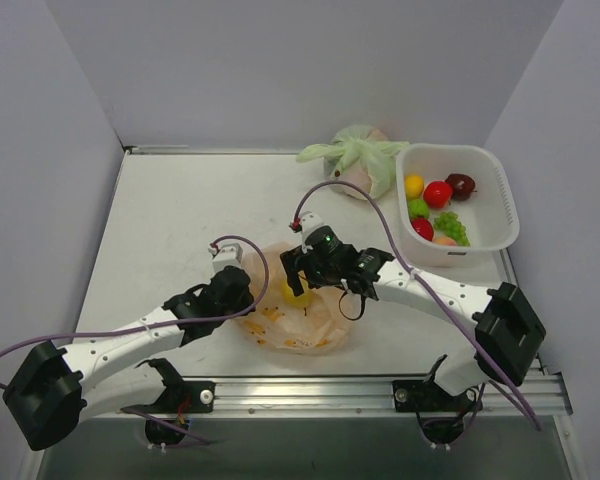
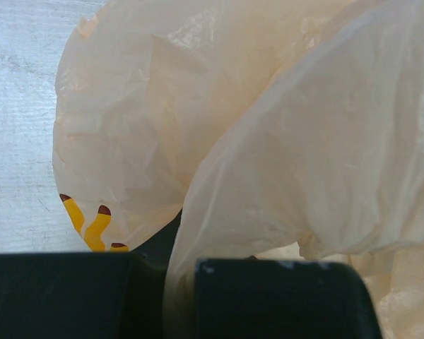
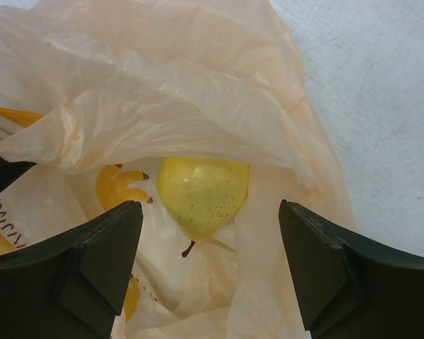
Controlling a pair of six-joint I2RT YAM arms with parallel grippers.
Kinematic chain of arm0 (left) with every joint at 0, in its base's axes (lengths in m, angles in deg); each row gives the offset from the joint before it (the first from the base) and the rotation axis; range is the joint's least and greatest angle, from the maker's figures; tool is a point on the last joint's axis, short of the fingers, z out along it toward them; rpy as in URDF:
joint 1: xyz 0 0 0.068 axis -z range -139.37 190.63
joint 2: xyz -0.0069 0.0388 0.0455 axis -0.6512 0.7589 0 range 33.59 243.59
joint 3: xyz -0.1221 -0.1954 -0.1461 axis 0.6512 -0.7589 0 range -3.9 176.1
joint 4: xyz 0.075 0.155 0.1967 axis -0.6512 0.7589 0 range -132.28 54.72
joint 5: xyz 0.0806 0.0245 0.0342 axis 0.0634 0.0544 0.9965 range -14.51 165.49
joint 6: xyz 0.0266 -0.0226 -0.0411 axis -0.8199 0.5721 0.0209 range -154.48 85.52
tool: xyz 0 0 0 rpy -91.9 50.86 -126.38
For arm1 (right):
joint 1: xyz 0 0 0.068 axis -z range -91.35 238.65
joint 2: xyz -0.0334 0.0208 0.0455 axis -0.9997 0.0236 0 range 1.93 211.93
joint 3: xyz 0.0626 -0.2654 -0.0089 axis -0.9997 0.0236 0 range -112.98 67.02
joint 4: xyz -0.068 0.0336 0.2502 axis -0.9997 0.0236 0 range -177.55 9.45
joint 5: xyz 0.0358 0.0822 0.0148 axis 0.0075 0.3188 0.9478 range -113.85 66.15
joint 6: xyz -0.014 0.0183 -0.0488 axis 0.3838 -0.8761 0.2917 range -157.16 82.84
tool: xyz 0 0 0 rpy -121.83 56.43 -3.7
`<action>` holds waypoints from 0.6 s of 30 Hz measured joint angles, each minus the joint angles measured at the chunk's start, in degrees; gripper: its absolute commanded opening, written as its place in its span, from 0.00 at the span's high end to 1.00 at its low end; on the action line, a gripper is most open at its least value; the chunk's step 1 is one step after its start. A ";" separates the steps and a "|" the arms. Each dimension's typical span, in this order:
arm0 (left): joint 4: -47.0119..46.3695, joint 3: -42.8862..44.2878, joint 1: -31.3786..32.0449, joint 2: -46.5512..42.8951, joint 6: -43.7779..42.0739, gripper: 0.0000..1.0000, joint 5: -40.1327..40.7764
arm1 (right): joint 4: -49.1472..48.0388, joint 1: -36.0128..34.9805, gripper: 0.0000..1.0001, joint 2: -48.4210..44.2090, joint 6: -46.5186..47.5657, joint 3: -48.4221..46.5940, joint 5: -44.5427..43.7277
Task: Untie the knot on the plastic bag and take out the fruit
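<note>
One yellow pear [image 3: 201, 194] lies inside the plastic bag [image 1: 300, 325], its stalk end toward the right wrist camera, partly roofed by a fold of the peach-orange film. The bag sits slumped on the tabletop [image 1: 180, 220] between the two arms. Its mouth gapes, so by my reading the untying is done and the emptying is in hand. The right end effector [image 3: 210, 219] hangs directly over that mouth, released, its two fingers standing wide to either side of the pear and apart from it. The pear lies between and just beyond the fingertips, lined up for a grasp once the fold is cleared. The left end effector [image 2: 180, 296] is clenched on a pinch of the bag's film at its near-left edge, most likely to pin the bag and hold the mouth open while the other reaches in. Well off to the right, a white basket [image 1: 510, 215] holds other fruits [image 1: 438, 193] and is the likely drop-off. Beside it sits a knotted pale green bag [image 1: 358, 155]
</note>
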 measured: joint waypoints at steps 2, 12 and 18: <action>0.00 0.00 0.00 -0.02 0.20 1.00 0.00 | -1.25 -0.15 0.21 2.54 -0.35 0.09 0.79; 0.00 0.00 0.00 -0.20 0.70 1.00 -0.02 | -8.83 -0.74 0.21 12.31 -0.94 0.79 4.44; 0.02 -0.02 0.00 -0.55 0.90 1.00 -0.02 | -12.07 -1.14 0.46 15.30 -0.72 0.79 6.36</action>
